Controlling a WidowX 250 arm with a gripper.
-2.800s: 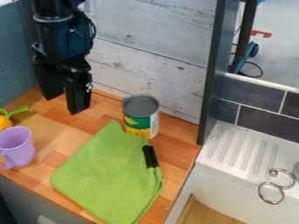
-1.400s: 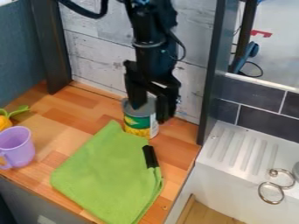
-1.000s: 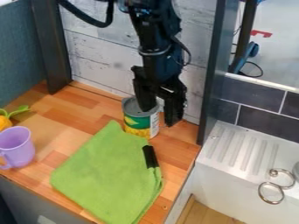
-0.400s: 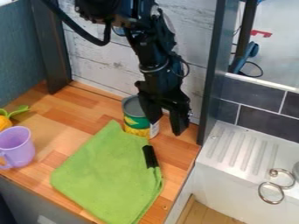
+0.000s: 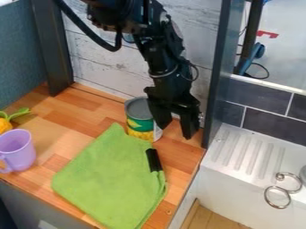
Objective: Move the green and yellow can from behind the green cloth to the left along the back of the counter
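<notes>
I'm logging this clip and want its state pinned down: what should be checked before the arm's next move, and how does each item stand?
1. Hand open and empty: ok, its jaws stand apart and nothing shows between them.
2. Can upright: ok, it stands on the counter.
3. Can between the jaws: not ok, the hand hangs to its right in the picture.
4. Hand free of contact with the can: cannot tell, one jaw overlaps it from this angle.
5. Green cloth clear of the hand: ok, it lies in front, apart from it.
6. Purple cup out of the way: ok, far left in the picture.
</notes>
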